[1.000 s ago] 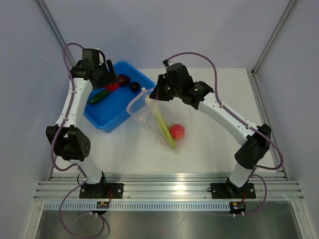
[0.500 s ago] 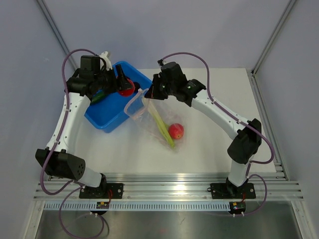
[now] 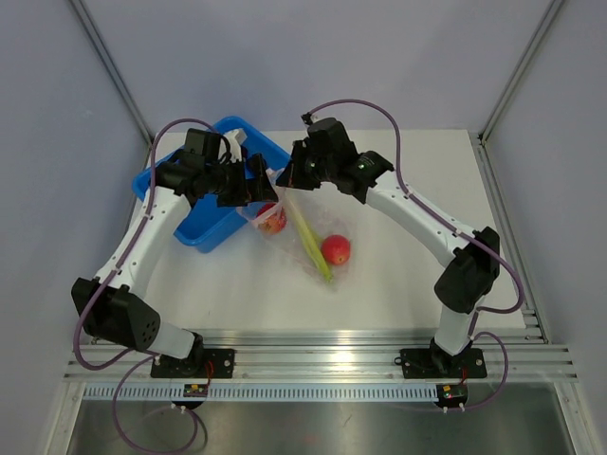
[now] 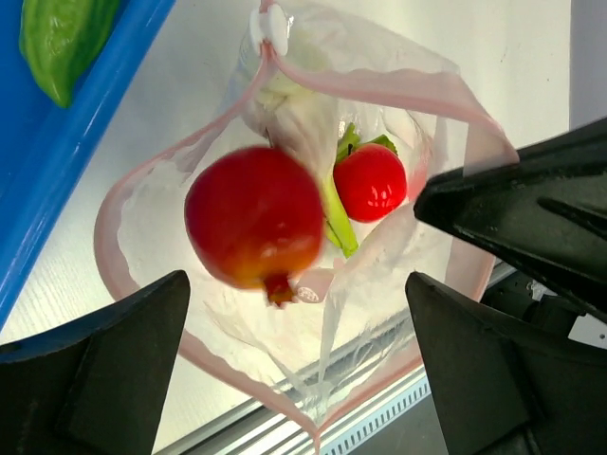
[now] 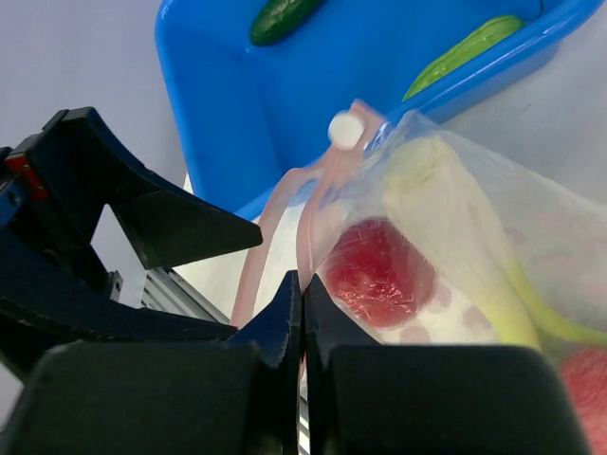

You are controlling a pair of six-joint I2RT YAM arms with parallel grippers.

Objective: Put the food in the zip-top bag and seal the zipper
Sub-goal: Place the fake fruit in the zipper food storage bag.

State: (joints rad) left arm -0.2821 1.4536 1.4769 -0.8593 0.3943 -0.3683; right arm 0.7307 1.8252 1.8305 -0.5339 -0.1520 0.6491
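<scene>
The zip-top bag [image 3: 308, 237] lies open beside the blue bin, its pink-red zipper [image 4: 142, 171] forming a wide loop. My right gripper [image 3: 285, 178] is shut on the bag's mouth edge [image 5: 303, 280] and holds it up. My left gripper [image 3: 258, 182] hovers open over the mouth [image 4: 296, 284]. A red round fruit [image 4: 254, 216], blurred, is loose inside the mouth below the left gripper; it also shows in the top view [image 3: 273, 220]. Inside the bag lie another red fruit [image 3: 335, 249] and the pale yellow-green stalk [image 3: 308, 239]. The dark maroon fruits are hidden.
The blue bin [image 3: 204, 223] stands left of the bag under my left arm. It holds a green cucumber piece [image 5: 285, 17] and a yellow-green pod [image 5: 465, 52]. The white zipper slider [image 4: 273, 24] sits at the bag's far corner.
My left gripper carried a red fruit from the bin to above the bag mouth and opened; the fruit now sits loose in the mouth. The right gripper kept its hold.
</scene>
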